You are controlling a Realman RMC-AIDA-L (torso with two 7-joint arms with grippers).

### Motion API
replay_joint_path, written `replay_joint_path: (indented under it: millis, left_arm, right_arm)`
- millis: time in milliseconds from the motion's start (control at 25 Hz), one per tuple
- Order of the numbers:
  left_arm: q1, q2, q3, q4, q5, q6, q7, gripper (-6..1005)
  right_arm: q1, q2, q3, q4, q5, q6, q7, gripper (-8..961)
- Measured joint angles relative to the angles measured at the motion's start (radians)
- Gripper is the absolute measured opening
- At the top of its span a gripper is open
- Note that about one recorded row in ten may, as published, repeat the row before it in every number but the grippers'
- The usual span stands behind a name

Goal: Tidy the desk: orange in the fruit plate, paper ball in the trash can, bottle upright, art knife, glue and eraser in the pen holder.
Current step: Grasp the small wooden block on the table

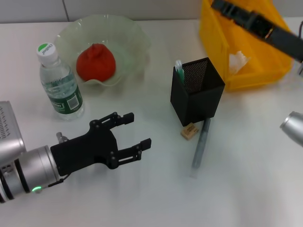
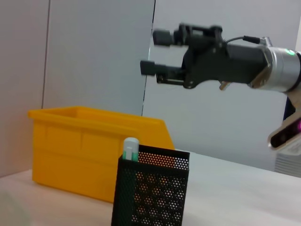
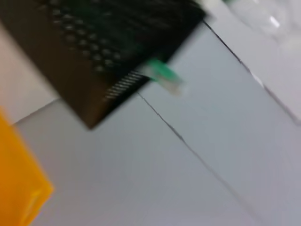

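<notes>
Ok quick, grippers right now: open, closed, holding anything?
Left gripper: open, holding nothing, low over the desk in front of the bottle.
Right gripper: open, empty, raised near the trash can.

Our left gripper [image 1: 133, 133] is matte black, with two slim jointed fingers [image 1: 122, 117] on a blocky black palm, joined to a brushed-silver cylindrical wrist that carries a small green light at about seven o'clock in the head view. In the left wrist view our right gripper [image 2: 155, 52] shows the same black linkage body, square black fingertips [image 2: 147, 68], a thin grey cable along its top and a silver cuff with a green light. A magenta glow marks the pale housing at four o'clock there.
</notes>
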Motion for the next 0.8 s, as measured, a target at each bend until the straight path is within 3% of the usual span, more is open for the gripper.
replay_joint_path:
  millis: [440, 680, 720, 800]
  left_arm:
    - [0.009, -0.004, -0.005, -0.012, -0.003, 0.055, 0.004, 802]
    - [0.013, -0.001, -0.011, -0.013, -0.003, 0.120, 0.006, 802]
    - [0.014, -0.001, -0.012, -0.013, -0.003, 0.126, 0.005, 802]
    - [0.014, -0.001, -0.015, -0.012, -0.009, 0.146, 0.006, 802]
  right_arm:
    - [-0.056, 0.000, -0.023, -0.086, 0.238, 0.044, 0.622, 623]
    - [-0.050, -0.009, -0.004, -0.067, 0.353, 0.036, 1.108, 624]
    - [-0.037, -0.013, 0.007, -0.046, 0.353, 0.035, 1.295, 624]
    - [-0.028, -0.016, 0.014, -0.033, 0.351, 0.031, 1.396, 623]
